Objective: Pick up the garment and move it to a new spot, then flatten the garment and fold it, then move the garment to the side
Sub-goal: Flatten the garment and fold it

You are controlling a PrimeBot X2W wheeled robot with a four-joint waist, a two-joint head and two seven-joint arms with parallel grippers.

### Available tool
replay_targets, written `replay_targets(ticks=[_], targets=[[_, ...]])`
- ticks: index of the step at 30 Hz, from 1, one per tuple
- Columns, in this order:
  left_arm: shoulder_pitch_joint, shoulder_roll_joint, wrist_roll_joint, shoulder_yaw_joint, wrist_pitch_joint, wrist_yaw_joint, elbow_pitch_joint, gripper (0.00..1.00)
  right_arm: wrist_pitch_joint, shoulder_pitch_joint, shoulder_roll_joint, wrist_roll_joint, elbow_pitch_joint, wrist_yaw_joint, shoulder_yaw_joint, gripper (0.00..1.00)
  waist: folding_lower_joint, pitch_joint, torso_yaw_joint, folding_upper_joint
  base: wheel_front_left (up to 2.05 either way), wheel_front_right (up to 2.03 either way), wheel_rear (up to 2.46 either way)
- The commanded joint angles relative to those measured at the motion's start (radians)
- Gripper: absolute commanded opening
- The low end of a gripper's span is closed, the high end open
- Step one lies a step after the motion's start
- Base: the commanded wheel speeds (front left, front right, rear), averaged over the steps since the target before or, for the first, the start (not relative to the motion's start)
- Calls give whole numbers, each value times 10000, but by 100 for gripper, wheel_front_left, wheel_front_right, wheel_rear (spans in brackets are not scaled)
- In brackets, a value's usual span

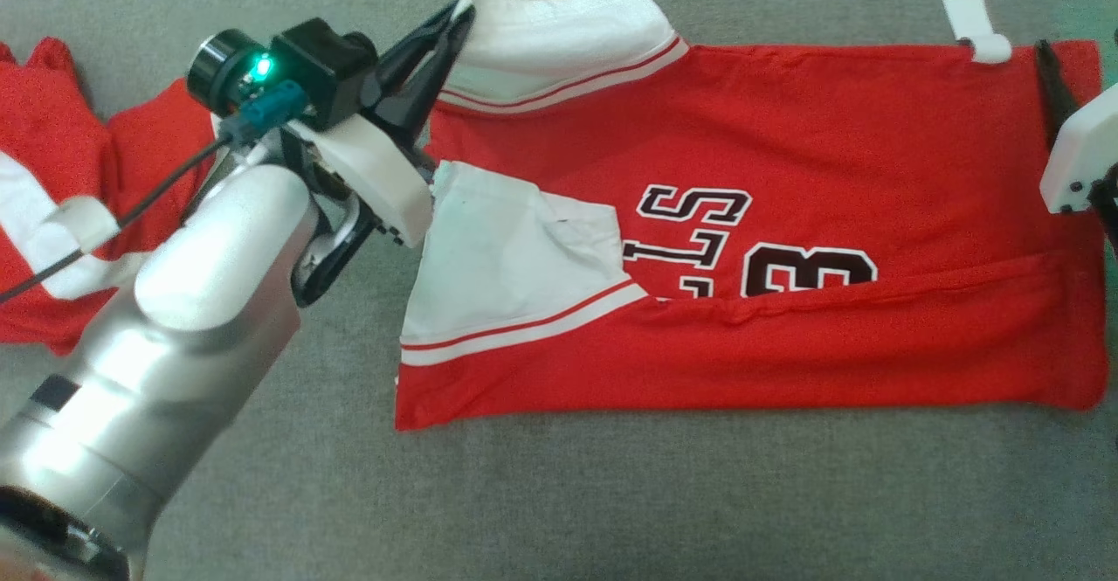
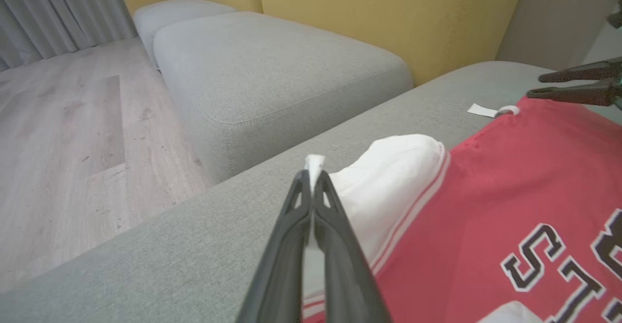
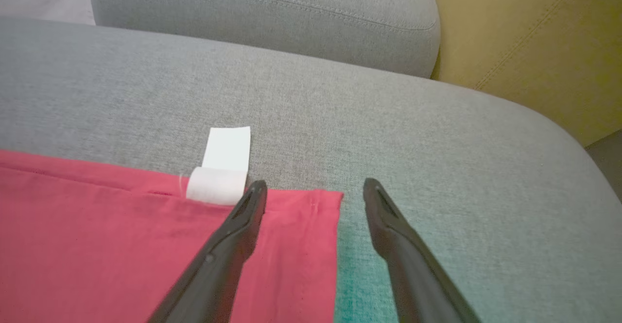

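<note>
As it lies on grey sofa point(image 1: 611, 494), red jersey point(image 1: 786, 144): sleeve point(image 1: 559, 31) pinched in closed left gripper point(image 1: 460, 17); right gripper point(image 3: 315, 187) spread wide, empty, at hem point(image 3: 311, 201).

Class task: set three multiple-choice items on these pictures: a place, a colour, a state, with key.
1. The white label lies: A at the jersey's hem, on the grey cushion; B on the floor; C on a sleeve.
2. The jersey's body is: A blue; B red; C green.
3. The right gripper's fingers are: A open; B shut on the hem; C shut on the label.
Key: 1 A, it juts past the hem; 2 B, red cloth throughout; 3 A, cushion shows between them.
</note>
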Motion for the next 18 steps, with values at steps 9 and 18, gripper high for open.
replay_targets(ticks=[9, 18], targets=[[-107, 764, 125, 245, 451, 497, -1606, 0, 45, -936, -145, -613, 1428, -9, -31, 100, 0, 410, 152, 0, 0, 0, 0], [-67, 1118, 44, 426, 662, 874, -1876, 0, -330, -1514, -17, -331, 2161, -9, 587, 0, 0, 350, -9, 0, 0, 0, 0]])
